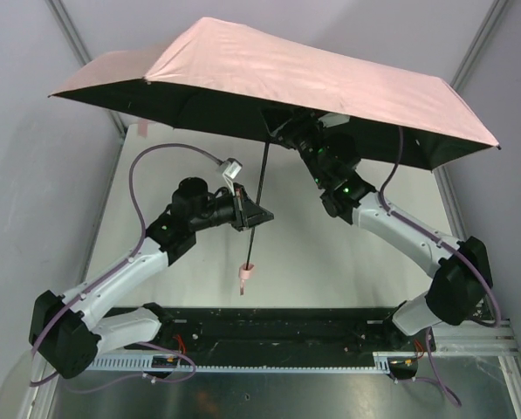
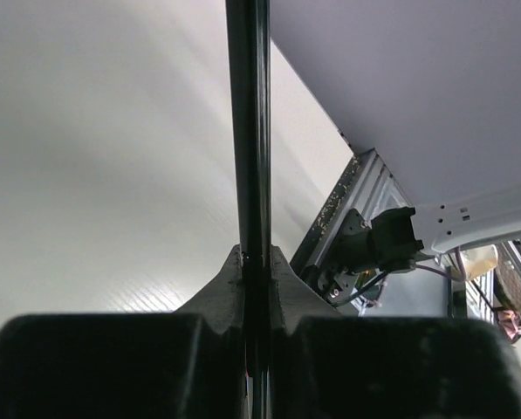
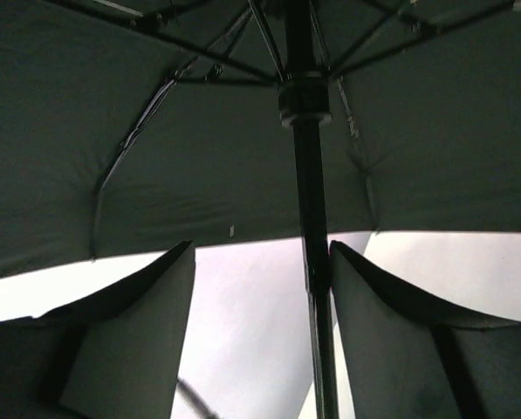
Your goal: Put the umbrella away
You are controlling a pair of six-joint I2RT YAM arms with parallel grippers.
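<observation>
The umbrella (image 1: 312, 78) stands spread wide above the table, pale pink on top and dark underneath. Its thin black shaft (image 1: 262, 188) runs down to a small pink handle (image 1: 246, 272) with a strap. My left gripper (image 1: 258, 216) is shut on the shaft's lower part; the left wrist view shows the shaft (image 2: 247, 131) pinched between both fingers (image 2: 277, 279). My right gripper (image 1: 288, 133) reaches up under the canopy and is open. In the right wrist view the shaft (image 3: 308, 218) lies against the right finger (image 3: 373, 323), below the runner (image 3: 304, 100), with a wide gap to the left finger.
The white table (image 1: 330, 262) lies below, with a black strip and an aluminium rail (image 1: 269, 358) at the near edge by the arm bases. Pale walls and slanted frame posts (image 1: 85, 61) close in both sides. The canopy spans nearly the whole table width.
</observation>
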